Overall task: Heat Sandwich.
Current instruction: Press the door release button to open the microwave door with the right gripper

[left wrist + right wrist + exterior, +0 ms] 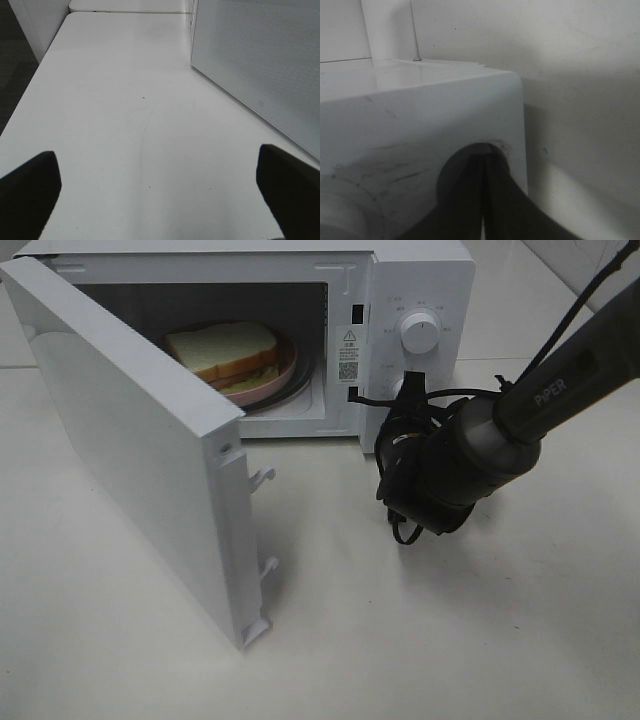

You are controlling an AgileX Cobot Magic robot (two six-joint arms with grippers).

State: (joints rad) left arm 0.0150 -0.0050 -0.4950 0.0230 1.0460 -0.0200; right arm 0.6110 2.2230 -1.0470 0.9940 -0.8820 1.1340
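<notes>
Sandwich [225,348] slices are seen stacked on the pink plate [283,375] inside the microwave [400,252], whose door [130,440] is swung wide open. The right gripper [484,200] is pressed closed with nothing between its fingers, close against the control panel [445,300] below the dial [418,332]; contact cannot be confirmed. The left gripper [160,185] is spread wide and empty over the table [115,90], beside the door's outer face.

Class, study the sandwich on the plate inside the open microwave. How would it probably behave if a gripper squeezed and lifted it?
The sandwich looks like white bread, so it would probably squash and sag. Its stacked slices could slide apart over the filling.
</notes>
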